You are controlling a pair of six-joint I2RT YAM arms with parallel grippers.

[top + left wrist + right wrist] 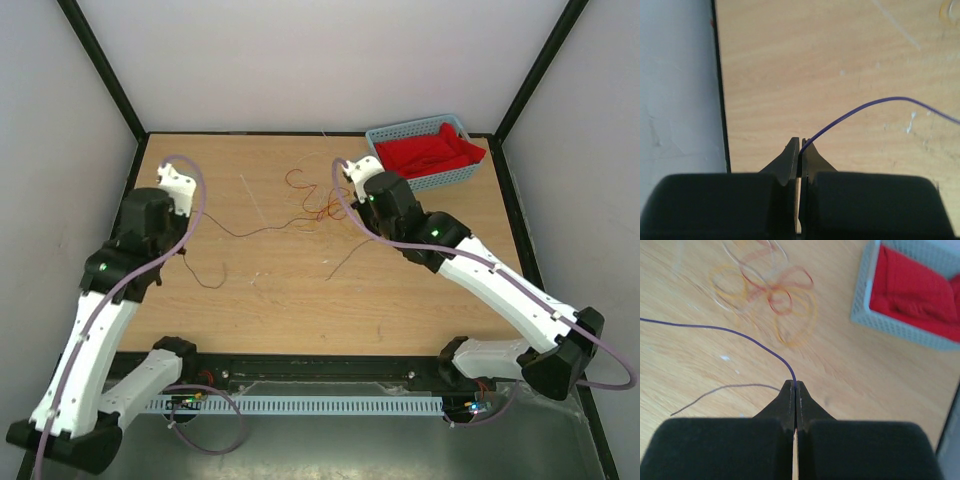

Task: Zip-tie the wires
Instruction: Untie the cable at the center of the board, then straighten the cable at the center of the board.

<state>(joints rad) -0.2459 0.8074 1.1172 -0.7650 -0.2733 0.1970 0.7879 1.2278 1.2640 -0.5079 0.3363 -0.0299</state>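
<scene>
The left gripper (800,150) is closed, pinching a thin dark wire (865,106) at its very tips; that wire arcs away to the right above the worktop (815,60); the right gripper (794,387) is likewise clamped on a dark strand (730,330) that curves off to its left; the wires (312,200), red, orange and white, lie loosely curled mid-worktop, between the arms; a basket (440,181) holding a red cloth (430,150) sits at the far right corner.
</scene>
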